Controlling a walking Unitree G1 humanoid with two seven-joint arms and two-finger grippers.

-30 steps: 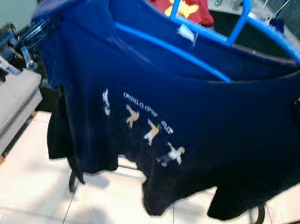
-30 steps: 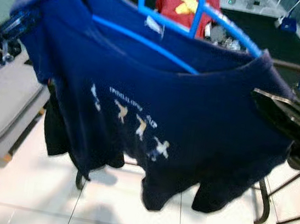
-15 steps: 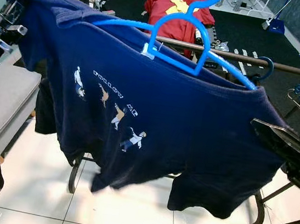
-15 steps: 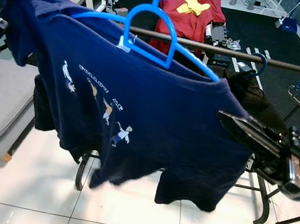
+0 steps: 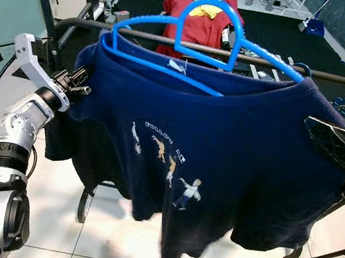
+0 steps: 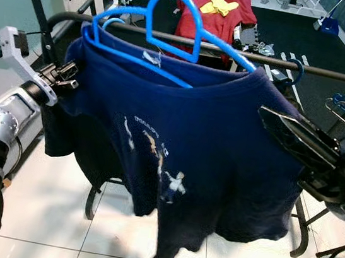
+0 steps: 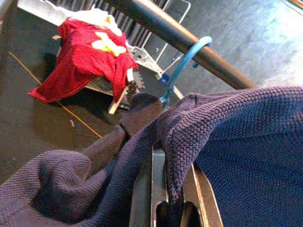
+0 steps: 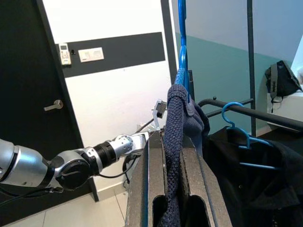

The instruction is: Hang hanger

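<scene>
Basically both grippers pinch the navy shirt (image 5: 234,143) by its shoulders, left gripper (image 5: 78,83) and right gripper (image 6: 286,132), fingers pressed on cloth, blue hanger (image 5: 207,19) held before the rail (image 5: 332,77); lift level, get hook over rail, then release.

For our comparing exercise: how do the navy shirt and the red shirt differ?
The navy shirt hangs on a blue hanger, pinched at each shoulder by the left gripper and right gripper; the red shirt sits farther back, untouched. The navy shirt bears small figures; the red shirt a yellow patch. Both are short-sleeved.
</scene>
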